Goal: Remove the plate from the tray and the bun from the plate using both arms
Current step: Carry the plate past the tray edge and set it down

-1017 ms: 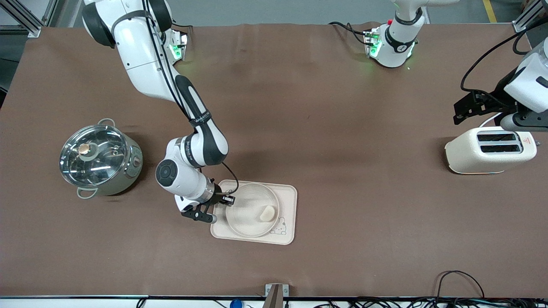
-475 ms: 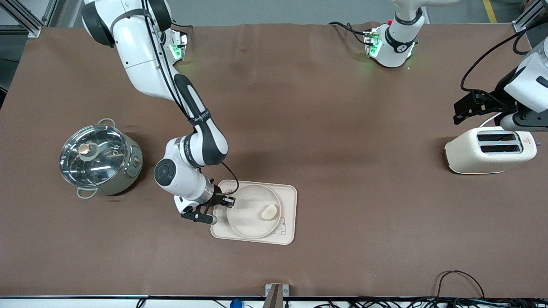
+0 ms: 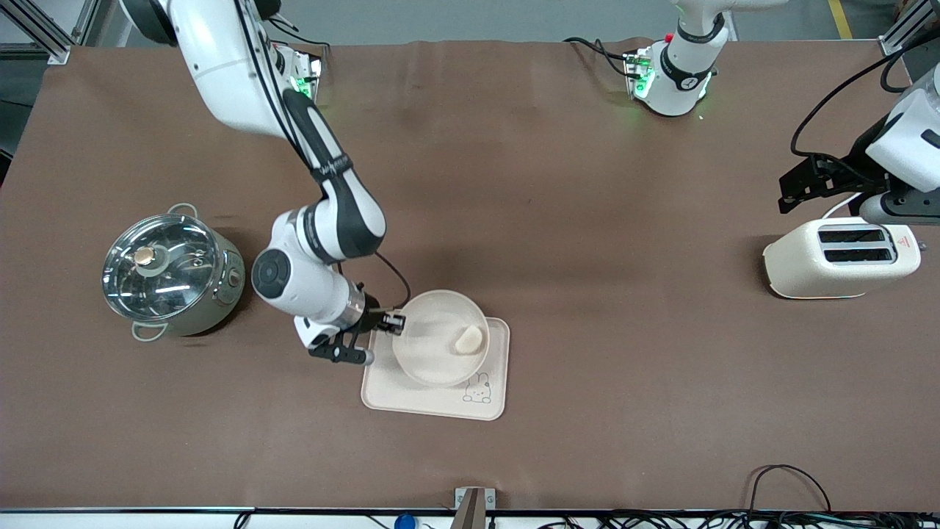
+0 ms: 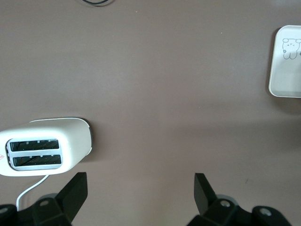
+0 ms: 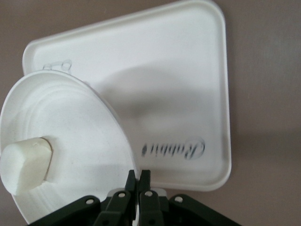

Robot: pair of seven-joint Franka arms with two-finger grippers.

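The round cream plate (image 3: 429, 353) hangs tilted over the rabbit tray (image 3: 440, 402), held at its rim by my right gripper (image 3: 394, 322), which is shut on it. The bun (image 3: 468, 339) lies on the plate at the side away from that gripper. In the right wrist view the shut jaws (image 5: 138, 176) pinch the rim of the plate (image 5: 80, 127), the bun (image 5: 26, 162) rests on it, and the tray (image 5: 178, 89) lies below. My left gripper (image 4: 139, 181) waits open and holds nothing, above the table by the toaster (image 4: 47, 146).
A steel pot with a glass lid (image 3: 172, 272) stands at the right arm's end of the table. The cream toaster (image 3: 841, 257) stands at the left arm's end, with my left gripper (image 3: 808, 184) just above it. Cables lie along the front edge.
My right gripper has lifted the plate with the bun off the tray and carried it toward the bases, so the rabbit drawing now shows. The left arm has not moved.
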